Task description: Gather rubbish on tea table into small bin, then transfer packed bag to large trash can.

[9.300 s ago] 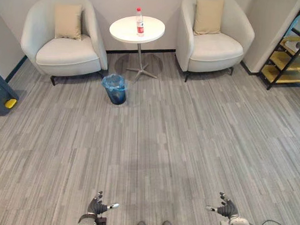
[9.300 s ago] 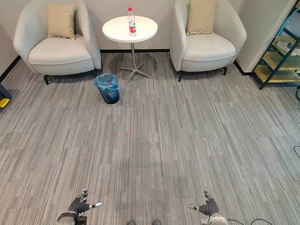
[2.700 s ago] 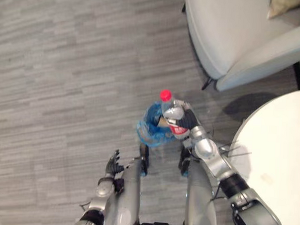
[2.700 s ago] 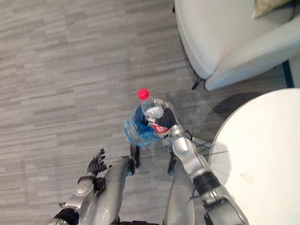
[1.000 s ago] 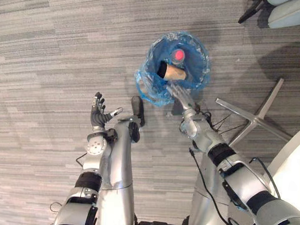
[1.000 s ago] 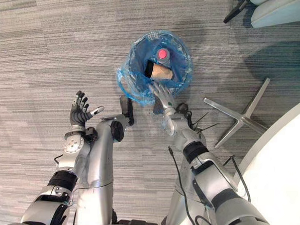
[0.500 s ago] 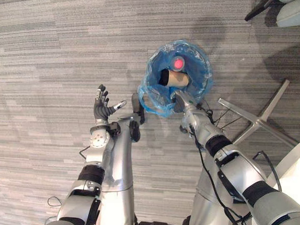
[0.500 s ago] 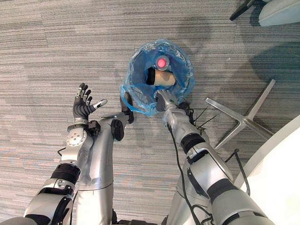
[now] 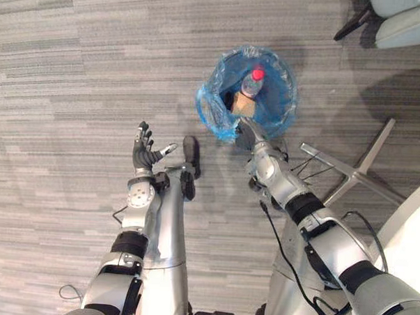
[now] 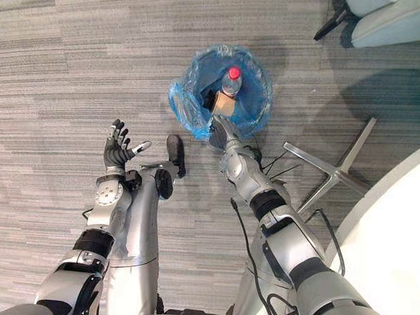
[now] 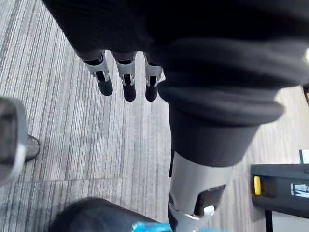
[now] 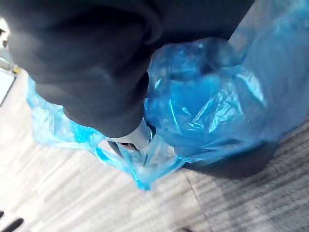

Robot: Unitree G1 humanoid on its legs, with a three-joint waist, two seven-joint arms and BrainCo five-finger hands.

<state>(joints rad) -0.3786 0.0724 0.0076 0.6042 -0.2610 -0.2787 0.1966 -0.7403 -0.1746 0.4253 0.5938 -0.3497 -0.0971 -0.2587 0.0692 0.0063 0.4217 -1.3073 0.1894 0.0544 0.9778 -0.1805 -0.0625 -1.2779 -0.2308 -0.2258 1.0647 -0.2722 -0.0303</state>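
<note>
Grey striped carpet floor (image 9: 74, 68), running across both eye views. White tea table (image 10: 402, 229), curved edge at lower right, with its metal star base (image 9: 356, 174) near the bin. Pale armchair (image 9: 404, 19), corner at upper right.

Small bin (image 9: 291, 98), standing on the carpet ahead of the robot, lined with a blue bag (image 12: 203, 101) folded over the rim. Holds a clear bottle (image 9: 251, 86), red cap up, and a brown paper item (image 9: 241, 103) touching it, kind not legible.

Change noted: bottle, carried in the right hand above the bin earlier, now released and resting inside. Judged: gathering stage likely finished; lifting the bag out and carrying it to the large can not yet done.

Right hand (image 9: 244, 133), lowered to the bin's near rim, against the blue bag, bottle just beyond and apart from it. Wrapped in plastic in the right wrist view; grip cannot be told.

Left hand (image 9: 146, 153), spread, empty, raised well apart from the bin.
</note>
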